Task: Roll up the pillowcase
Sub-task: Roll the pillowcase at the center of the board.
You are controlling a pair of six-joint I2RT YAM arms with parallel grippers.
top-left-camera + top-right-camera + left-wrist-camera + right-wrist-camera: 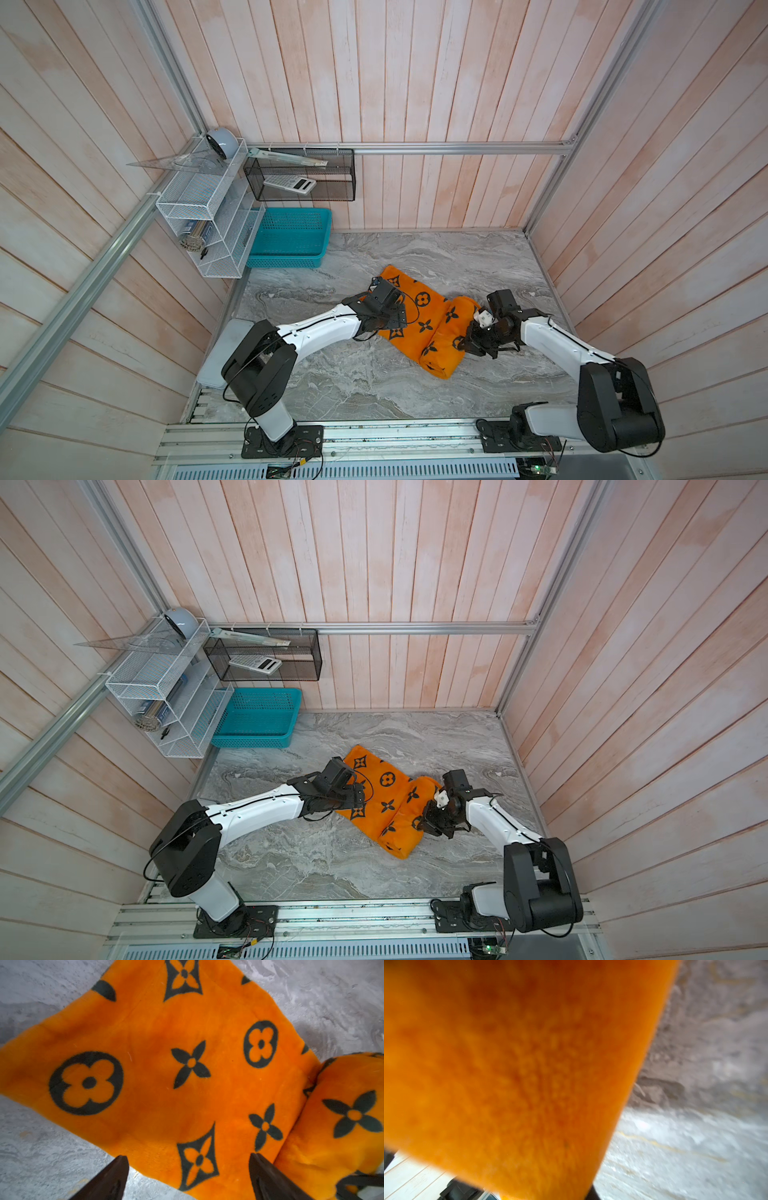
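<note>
At bench (374,386) centre lies the pillowcase (422,309), half rolled; right tool (467,347), at the roll's 3 o'clock, pinches plush, shut. Left tool (187,1156) gapes empty over the flat tail toward 10 o'clock. Roll evenly, keeping that tail taut.

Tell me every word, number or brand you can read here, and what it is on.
No text here can be read.
pillowcase: black flower and star motifs only, no letters.
calculator: keys too small to read.
can in the white rack: label blurred.
</note>
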